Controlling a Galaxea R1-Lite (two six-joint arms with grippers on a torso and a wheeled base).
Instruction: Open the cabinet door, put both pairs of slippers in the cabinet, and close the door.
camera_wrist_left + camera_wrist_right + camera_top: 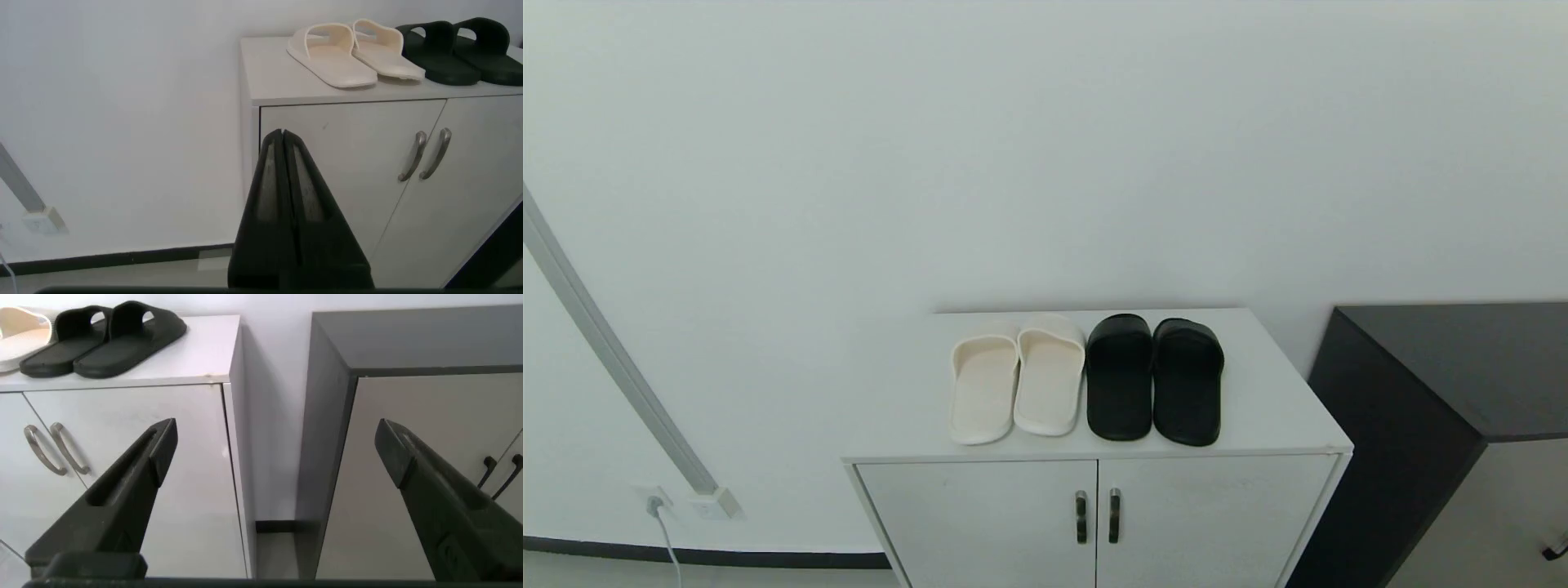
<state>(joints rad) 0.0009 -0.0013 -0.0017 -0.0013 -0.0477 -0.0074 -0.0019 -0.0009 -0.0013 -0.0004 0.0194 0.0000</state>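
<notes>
From the head, the cream slippers (1017,380) and black slippers (1154,380) sit side by side atop the shut cabinet (1282,408); at the left wrist, the left gripper (282,139) is pinched closed facing its left door; at the right wrist, the right gripper (276,431) gapes wide off the cabinet's right edge, so it should square up on a handle (69,449) before pulling.

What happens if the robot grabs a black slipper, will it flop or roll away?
Probably neither. The black slippers look thick and moulded, so one should hold its shape. They lie flat on their soles on the cabinet top, so a push would likely slide one, not roll it.
</notes>
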